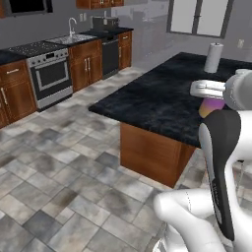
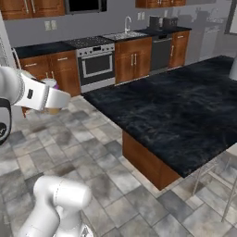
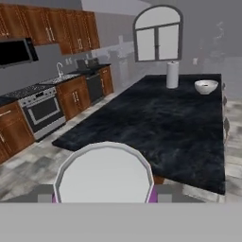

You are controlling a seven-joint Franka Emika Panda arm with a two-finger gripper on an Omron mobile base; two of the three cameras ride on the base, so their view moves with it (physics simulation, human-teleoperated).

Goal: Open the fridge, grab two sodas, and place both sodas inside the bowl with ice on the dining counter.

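Soda can [image 1: 212, 105], purple above orange-brown, gripped in the hand [image 1: 210, 98] and carried upright in the air at the near edge of the dining worktop [image 1: 162, 98]. In the hand view its pale lid [image 3: 103, 172] sits low between the fingers, a purple sliver showing at each side. An upright carry probably suits setting the can down on its base. The white bowl [image 3: 206, 86] stands at the far end of the black marble-patterned worktop, just beside a paper towel roll [image 3: 172, 74] and well apart from the can. The camera on the hand looks along the slab toward the bowl, suggesting the transport step is in hand. The stove [image 2: 96, 62] and the sink [image 2: 125, 34] line the wall beyond.
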